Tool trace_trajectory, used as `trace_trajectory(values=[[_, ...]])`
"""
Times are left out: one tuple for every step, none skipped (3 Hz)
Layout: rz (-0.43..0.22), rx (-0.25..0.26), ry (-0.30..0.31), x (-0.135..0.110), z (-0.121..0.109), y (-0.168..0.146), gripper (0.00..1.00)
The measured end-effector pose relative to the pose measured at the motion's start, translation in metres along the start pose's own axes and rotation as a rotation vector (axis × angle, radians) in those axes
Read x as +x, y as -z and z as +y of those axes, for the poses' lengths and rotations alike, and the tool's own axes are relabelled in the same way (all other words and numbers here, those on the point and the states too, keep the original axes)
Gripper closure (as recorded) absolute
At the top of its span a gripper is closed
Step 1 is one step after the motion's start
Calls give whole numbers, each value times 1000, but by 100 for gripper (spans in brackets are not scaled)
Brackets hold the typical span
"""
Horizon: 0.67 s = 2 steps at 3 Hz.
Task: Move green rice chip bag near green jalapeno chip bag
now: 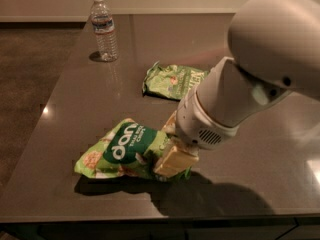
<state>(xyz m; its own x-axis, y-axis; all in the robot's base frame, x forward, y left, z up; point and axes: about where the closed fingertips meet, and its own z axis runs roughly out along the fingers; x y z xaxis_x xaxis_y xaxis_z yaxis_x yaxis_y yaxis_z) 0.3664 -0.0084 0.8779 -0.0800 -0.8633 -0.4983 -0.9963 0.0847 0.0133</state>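
Note:
The green rice chip bag (125, 149), bright green with a dark "dang" oval, is at the front middle of the dark table (75, 99). It casts a shadow below itself and seems raised slightly. My gripper (171, 145) is shut on the bag's right end, with one tan finger (172, 161) in front and the other behind. The green jalapeno chip bag (175, 81), paler and flat, lies behind the gripper toward the table's middle, apart from the rice chip bag. My arm (250, 74) hides its right end.
A plastic water bottle (104, 29) stands at the table's back left. The table's front edge (150, 218) runs just below the bag's shadow, and its left edge borders brown floor (25, 84).

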Motion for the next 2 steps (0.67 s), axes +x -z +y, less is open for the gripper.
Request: trace_trajectory(values=[[-28, 66, -70, 4, -42, 28, 100], [-50, 149, -155, 16, -85, 51, 100]])
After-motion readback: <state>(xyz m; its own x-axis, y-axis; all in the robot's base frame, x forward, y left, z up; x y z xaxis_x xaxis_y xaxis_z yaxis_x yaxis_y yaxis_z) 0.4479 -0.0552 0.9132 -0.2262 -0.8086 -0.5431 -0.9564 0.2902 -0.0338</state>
